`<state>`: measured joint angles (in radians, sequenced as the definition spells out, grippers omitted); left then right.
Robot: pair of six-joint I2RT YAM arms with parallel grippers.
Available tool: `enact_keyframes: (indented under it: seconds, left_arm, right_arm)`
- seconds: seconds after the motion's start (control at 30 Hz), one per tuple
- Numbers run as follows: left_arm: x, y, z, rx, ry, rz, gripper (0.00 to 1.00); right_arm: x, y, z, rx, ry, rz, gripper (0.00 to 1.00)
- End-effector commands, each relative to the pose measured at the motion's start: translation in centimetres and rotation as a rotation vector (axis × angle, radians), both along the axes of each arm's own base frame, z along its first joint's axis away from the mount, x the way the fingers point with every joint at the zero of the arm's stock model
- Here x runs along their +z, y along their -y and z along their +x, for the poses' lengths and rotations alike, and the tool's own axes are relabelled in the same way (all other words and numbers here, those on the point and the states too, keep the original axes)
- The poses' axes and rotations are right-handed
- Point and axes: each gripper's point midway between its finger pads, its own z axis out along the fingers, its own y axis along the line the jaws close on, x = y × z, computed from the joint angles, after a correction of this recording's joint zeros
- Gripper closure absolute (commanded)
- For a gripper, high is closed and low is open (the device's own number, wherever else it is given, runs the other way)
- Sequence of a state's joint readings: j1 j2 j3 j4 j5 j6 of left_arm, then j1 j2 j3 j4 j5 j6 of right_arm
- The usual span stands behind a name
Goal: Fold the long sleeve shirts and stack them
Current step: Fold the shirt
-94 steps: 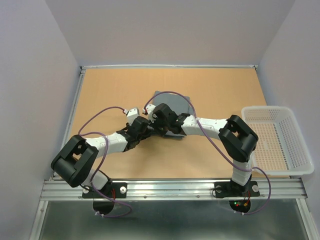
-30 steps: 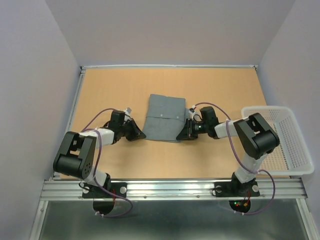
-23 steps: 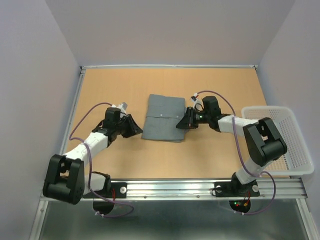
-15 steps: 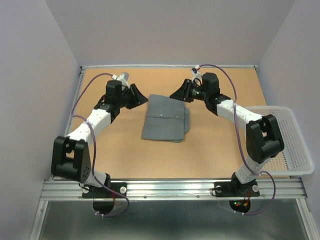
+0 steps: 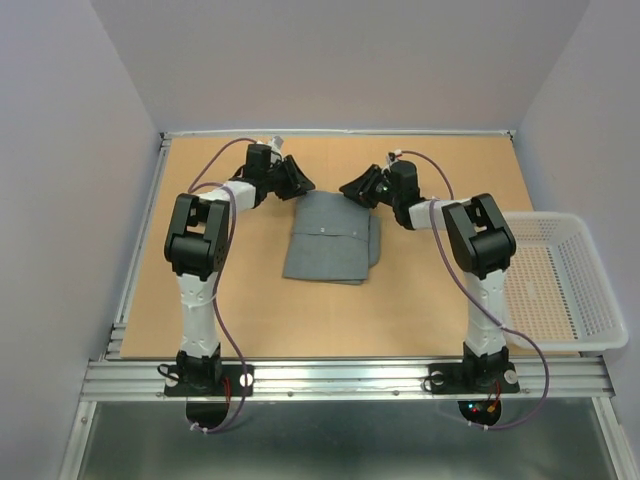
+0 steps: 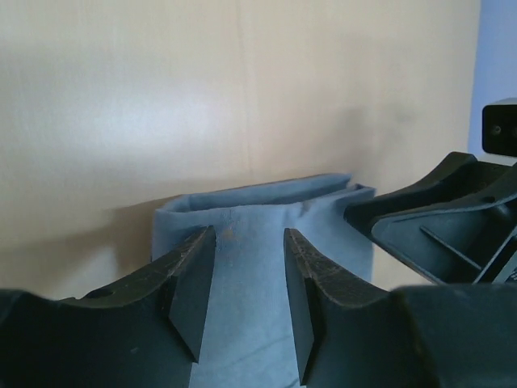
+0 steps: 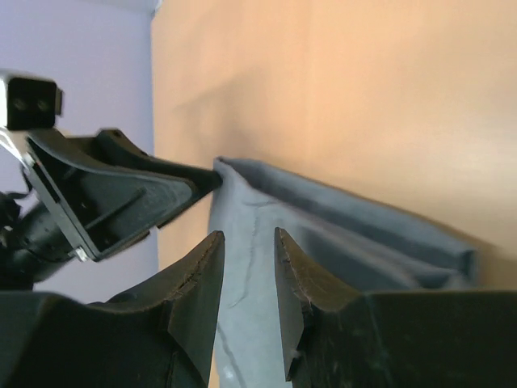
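Top external view: the folded grey shirt [image 5: 328, 240] lies flat mid-table [image 5: 240, 300]. The left gripper [image 5: 297, 181] and right gripper [image 5: 350, 188] sit at its far corners, both with jaws parted and gripping nothing. A white basket [image 5: 560, 290] stands at the table's right edge.

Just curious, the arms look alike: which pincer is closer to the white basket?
The right pincer, at the folded grey shirt's far right corner; the left pincer sits across the shirt, farther from the basket.
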<state>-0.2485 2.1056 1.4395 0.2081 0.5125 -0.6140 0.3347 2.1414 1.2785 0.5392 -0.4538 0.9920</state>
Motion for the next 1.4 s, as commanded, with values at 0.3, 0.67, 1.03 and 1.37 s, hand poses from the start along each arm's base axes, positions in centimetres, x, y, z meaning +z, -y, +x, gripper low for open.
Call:
enact_keyframes:
  seconds: [0.3,0.67,1.03,1.37]
  left_arm:
    - [-4.6,-2.5,0.6,0.106,-0.061,-0.034,0.54]
    - [3.8,-7.9,-4.9,0.15,0.143,0.287,0.4]
    - [3.4,-2.2,-12.7,-0.076,0.223,0.618,0.4]
    - [-1.4,-0.7,-10.4,-0.063,0.172,0.776,0.44]
  right_arm:
    - [-3.8,6.3,1.6,-0.137,0.006,0.042,0.64]
    - [4.1,7.1,-1.8,0.044,0.123,-0.274,0.39]
    - [1.5,4.3,-15.5,0.192,-0.025,-0.484,0.5]
    - [-5.0,5.0,-19.9,0.208,-0.184,-0.598,0.59]
